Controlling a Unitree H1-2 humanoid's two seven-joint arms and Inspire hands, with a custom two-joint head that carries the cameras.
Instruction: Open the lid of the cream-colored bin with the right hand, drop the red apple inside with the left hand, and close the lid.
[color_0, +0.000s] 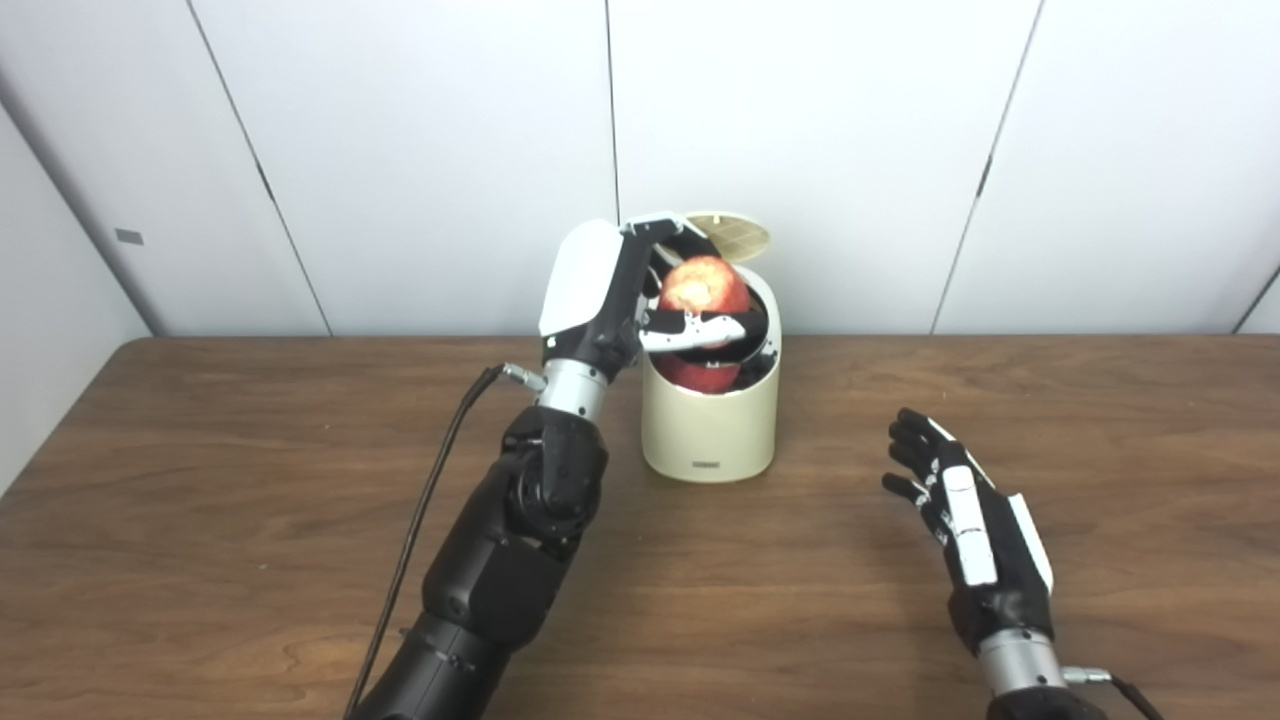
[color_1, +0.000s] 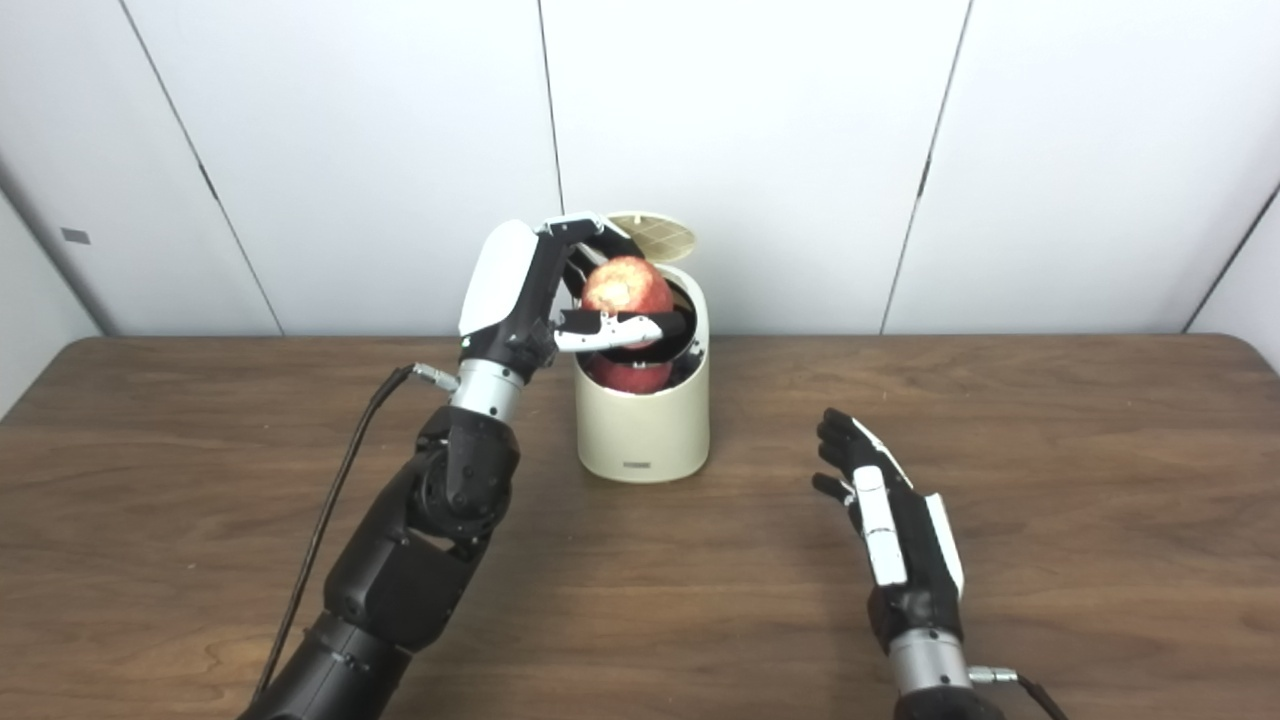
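The cream-colored bin (color_0: 710, 425) stands at the table's middle back with its round lid (color_0: 728, 235) tipped up and open behind the mouth. My left hand (color_0: 625, 295) is shut on the red apple (color_0: 703, 288) and holds it right over the bin's opening, partly inside the rim. My right hand (color_0: 955, 510) hovers open over the table to the right of the bin, fingers spread, holding nothing. In the right eye view the same apple (color_1: 627, 285) sits over the bin (color_1: 645, 420).
A brown wooden table (color_0: 250, 520) carries the bin, with white wall panels (color_0: 880, 150) close behind it. A black cable (color_0: 430, 500) hangs along my left forearm.
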